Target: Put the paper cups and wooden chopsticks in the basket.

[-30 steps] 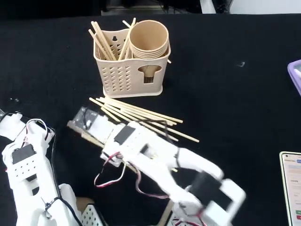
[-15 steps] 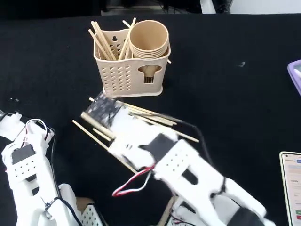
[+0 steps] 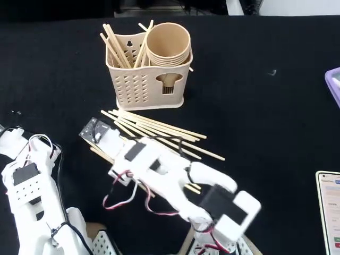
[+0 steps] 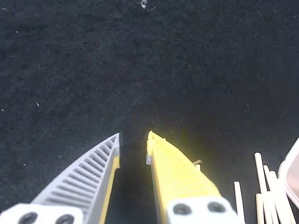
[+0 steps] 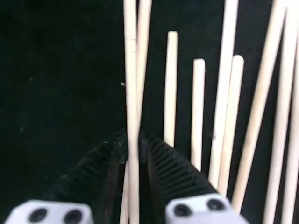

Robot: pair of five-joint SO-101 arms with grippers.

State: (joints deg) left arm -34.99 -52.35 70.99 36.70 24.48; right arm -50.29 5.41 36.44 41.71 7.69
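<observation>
Wooden chopstick (image 5: 131,93) apparently clamped in right jaws, drawn back from basket (image 3: 143,87), left jaws slightly apart

From above, your right arm (image 3: 159,170) hides part of the loose chopsticks (image 3: 170,130) lying behind the right pincer (image 5: 134,135). The chopstick (image 5: 132,88) pinched in that pincer runs out of frame ahead of its tips, as do some of its neighbours. Beside the left pincer (image 4: 133,137), chopstick ends (image 4: 259,182) and a pale shape (image 4: 292,172) are cut off; what the shape is, you cannot tell.
</observation>
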